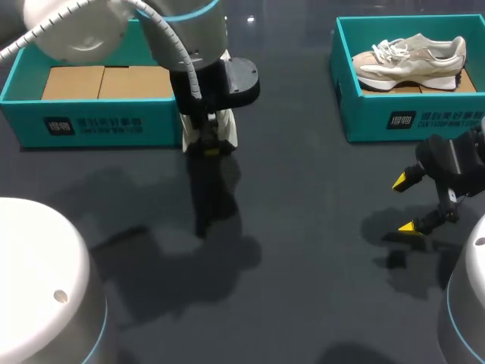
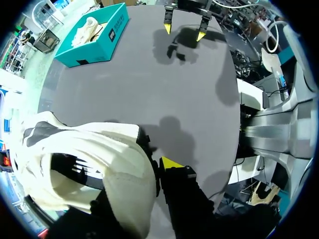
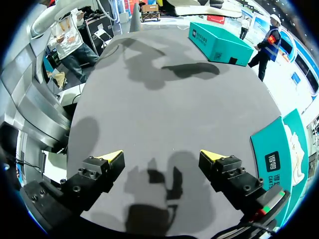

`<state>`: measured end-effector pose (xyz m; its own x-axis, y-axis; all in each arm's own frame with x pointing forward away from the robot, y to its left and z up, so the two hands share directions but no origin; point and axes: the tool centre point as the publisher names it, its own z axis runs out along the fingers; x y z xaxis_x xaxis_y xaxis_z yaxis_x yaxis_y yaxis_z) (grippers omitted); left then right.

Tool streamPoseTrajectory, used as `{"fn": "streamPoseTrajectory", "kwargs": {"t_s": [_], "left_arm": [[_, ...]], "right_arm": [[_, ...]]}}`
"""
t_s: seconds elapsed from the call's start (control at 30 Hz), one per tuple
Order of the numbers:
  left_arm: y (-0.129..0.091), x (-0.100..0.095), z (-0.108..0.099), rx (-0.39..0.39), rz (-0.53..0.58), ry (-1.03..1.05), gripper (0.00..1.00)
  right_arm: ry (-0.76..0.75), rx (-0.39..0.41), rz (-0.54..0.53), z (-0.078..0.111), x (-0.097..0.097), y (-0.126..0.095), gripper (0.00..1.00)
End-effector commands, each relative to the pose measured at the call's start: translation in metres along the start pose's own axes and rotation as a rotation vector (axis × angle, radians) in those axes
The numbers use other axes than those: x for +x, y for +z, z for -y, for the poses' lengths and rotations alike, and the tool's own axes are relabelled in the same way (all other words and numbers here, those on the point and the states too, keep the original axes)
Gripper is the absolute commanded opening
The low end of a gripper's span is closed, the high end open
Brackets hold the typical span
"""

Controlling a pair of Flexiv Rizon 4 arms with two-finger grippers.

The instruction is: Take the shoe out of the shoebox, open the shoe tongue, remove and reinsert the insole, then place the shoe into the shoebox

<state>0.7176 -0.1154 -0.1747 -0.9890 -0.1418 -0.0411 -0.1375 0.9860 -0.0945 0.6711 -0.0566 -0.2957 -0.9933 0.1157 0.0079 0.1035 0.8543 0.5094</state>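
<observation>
the left gripper (image 1: 208,145) hangs near the far edge of the table (image 1: 303,250), left of the middle and just in front of the right end of the left box (image 1: 91,121). it is clamped on a white shoe (image 2: 94,159). in the left wrist view one yellow fingertip (image 2: 171,163) presses against the outside of the shoe's collar, while the other finger is hidden behind the shoe. the shoe hangs from the gripper above the table and casts a dark shadow on the surface below it.

the left box is a teal shoebox in the far left corner of the table. it stands open, with plain brown cardboard (image 1: 106,82) showing inside it.

the right box (image 1: 402,117), also teal and open, stands in the far right corner. a beige shoe (image 1: 409,61) sits on its sole in it, toe toward the table's middle.

the right gripper (image 1: 403,204) is near the right edge of the table, in front of the right box and well apart from it. its fingers are spread wide with nothing between them. in the right wrist view both yellow tips stand far apart over bare table, and the gripper's shadow lies on the surface under them.
</observation>
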Motion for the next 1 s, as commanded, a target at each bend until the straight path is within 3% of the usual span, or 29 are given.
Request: {"fn": "streamPoseTrajectory", "kwargs": {"t_s": [0.03,0.27,0.4,0.8,1.0], "left_arm": [[-0.005,-0.016,-0.013,0.048,-0.034,-0.011,0.00],[-0.031,-0.083,-0.060,0.050,-0.065,-0.042,0.00],[-0.043,-0.124,-0.085,0.011,-0.050,-0.036,0.00],[-0.040,-0.126,-0.084,0.026,-0.083,-0.019,0.00],[-0.045,-0.183,-0.123,0.065,-0.150,0.018,0.00]], "right_arm": [[0.000,0.003,0.003,0.000,0.001,0.001,1.00],[0.000,0.003,0.003,0.000,0.001,0.001,1.00],[0.000,0.003,0.003,0.000,0.001,0.001,1.00],[0.000,0.003,0.003,0.000,0.001,0.001,1.00],[0.000,0.003,0.003,0.000,0.001,0.001,1.00]]}}
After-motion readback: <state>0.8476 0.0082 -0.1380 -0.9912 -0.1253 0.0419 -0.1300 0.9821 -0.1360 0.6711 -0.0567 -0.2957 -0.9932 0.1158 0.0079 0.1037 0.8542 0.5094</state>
